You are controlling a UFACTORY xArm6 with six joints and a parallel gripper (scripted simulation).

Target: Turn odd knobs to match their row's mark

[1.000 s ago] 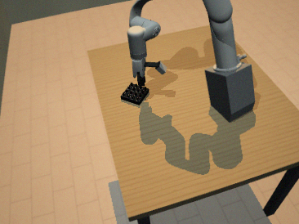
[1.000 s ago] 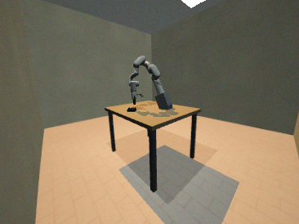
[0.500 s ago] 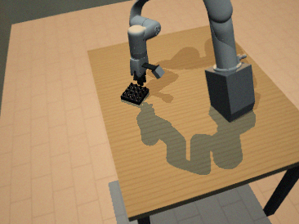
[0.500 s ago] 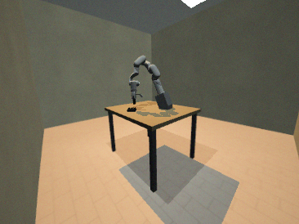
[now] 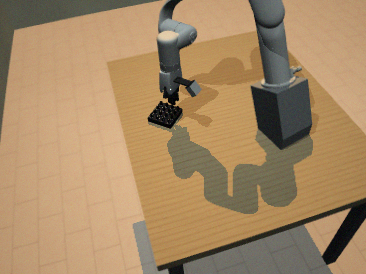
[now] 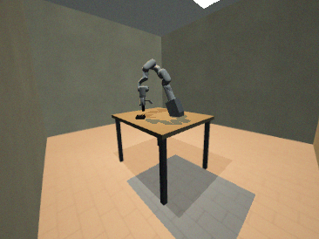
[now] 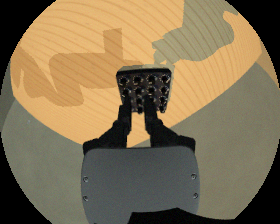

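The black knob box [image 5: 161, 123] [image 6: 140, 117] [image 7: 144, 73] stands on the table near one edge, knobs up. Its knobs [image 7: 137, 80] show as rows of dark round knobs with small pale marks around them. The white lines, printed names and the socket are too small to read in these views. My gripper [image 5: 172, 103] [image 6: 143, 110] [image 7: 137, 102] points down above the box, with a gap between fingertips and knobs. Its fingers stand a little apart with nothing between them. In the wrist view the fingers cover part of the knobs nearest the gripper.
The wooden table [image 5: 200, 155] [image 6: 126, 116] [image 7: 95, 40] carries the arm's dark base block [image 5: 282, 112] [image 6: 175, 108], well away from the box. The table edge runs close to the box. Arm shadows lie across the table top. No other loose object shows.
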